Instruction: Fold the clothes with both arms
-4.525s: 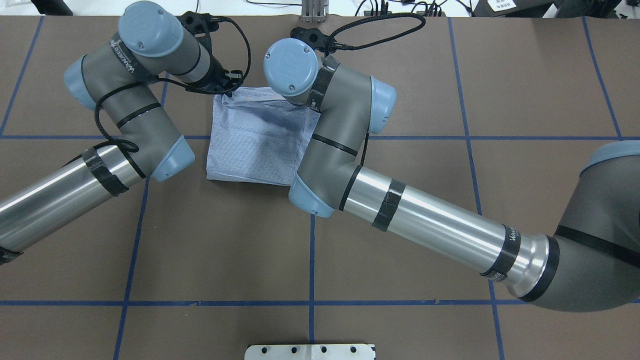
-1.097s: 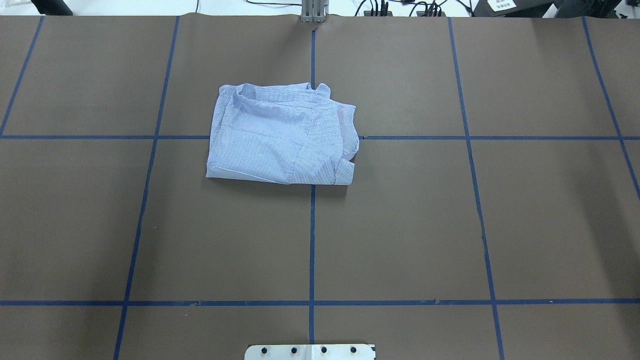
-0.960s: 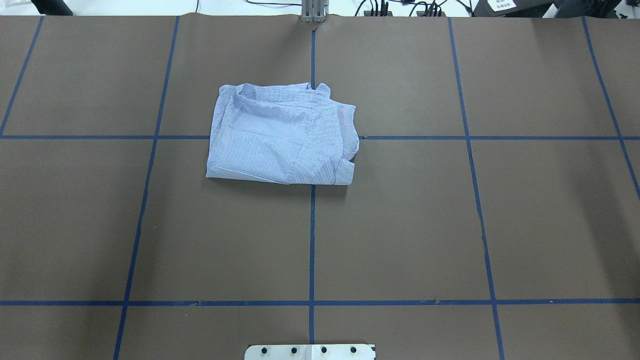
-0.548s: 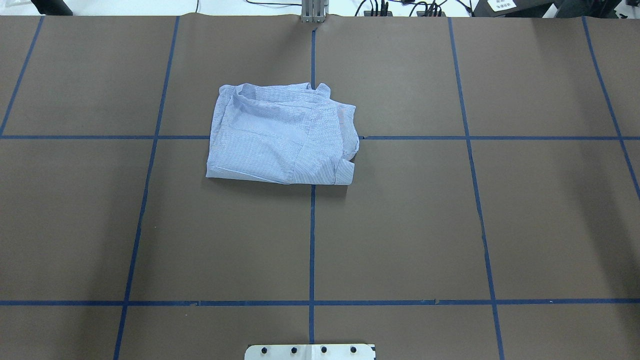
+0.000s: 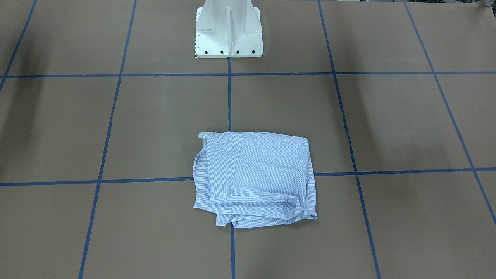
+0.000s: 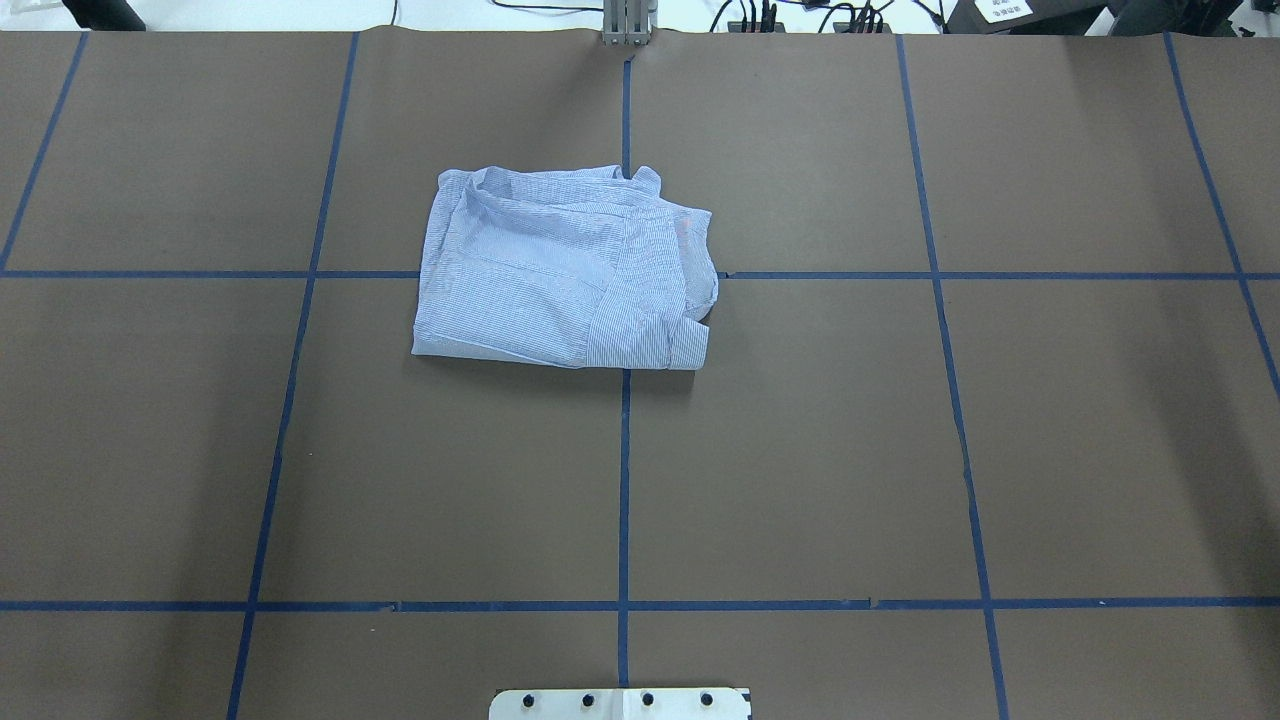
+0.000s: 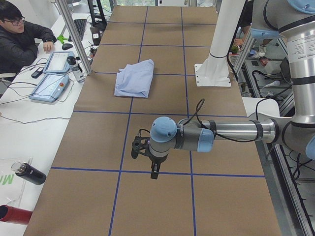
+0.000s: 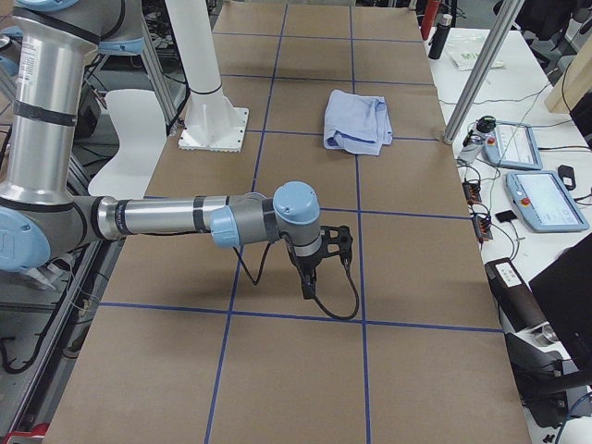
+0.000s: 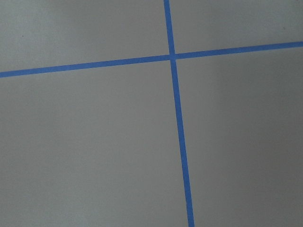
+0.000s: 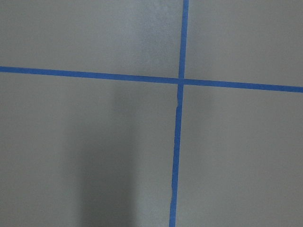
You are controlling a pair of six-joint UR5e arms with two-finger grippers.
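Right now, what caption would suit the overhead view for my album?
Folded striped shirt lying over a crossing of blue tape lines on the brown table.

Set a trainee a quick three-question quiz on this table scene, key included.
1. True or false: the folded light blue-and-white striped cloth shirt covers a crossing of the blue tape lines on the brown paper-covered table.
2. Where are the left arm's black two-finger hand and the right arm's black two-finger hand? A: clamped on the shirt. B: over bare table, away from the shirt. C: touching each other.
3. In the front-facing view, what stands beyond the shirt, at the top edge?
Key: 1 true. 2 B. 3 the white metal pedestal base.
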